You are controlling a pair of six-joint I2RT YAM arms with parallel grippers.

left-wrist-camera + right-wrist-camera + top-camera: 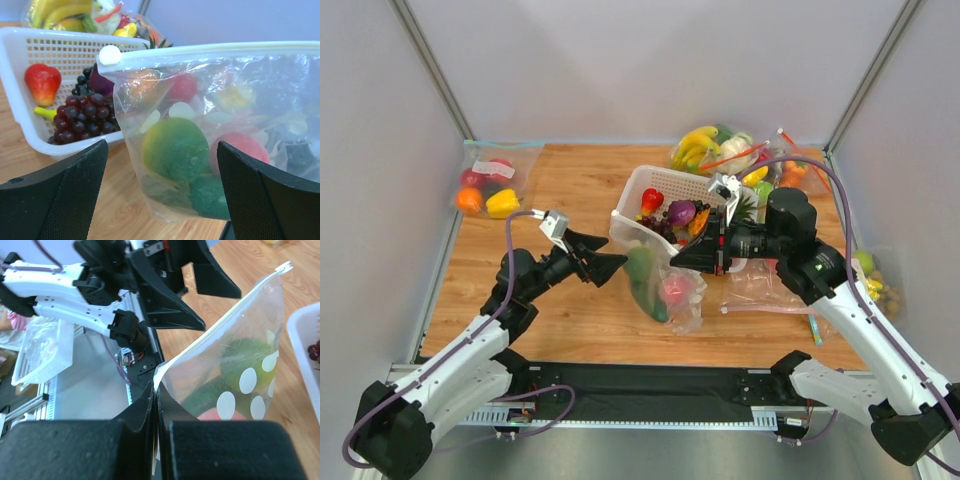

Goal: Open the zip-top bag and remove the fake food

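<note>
The zip-top bag [665, 290] is clear with whitish dots and hangs just above the table in front of the white basket [638, 185]. Inside it are a dark green cucumber [640, 280], a pink peach [676, 290] and a yellow-green round fruit [175, 149]. My right gripper [682, 262] is shut on the bag's top edge at one end and shows pinching it in the right wrist view [156, 390]. My left gripper [612, 262] is open and empty, just left of the bag. In the left wrist view the bag [220, 100] hangs between and beyond my fingers [65, 195], its white zip strip [210, 49] closed, the slider [109, 54] at the left end.
The basket [30, 50] holds purple grapes [82, 115] and red fruits. A bag with a blue zip strip [488, 185] lies back left. Bags with bananas [705, 145] stand at the back. An empty clear bag [770, 290] lies under my right arm. Another bag [872, 278] is at the right wall.
</note>
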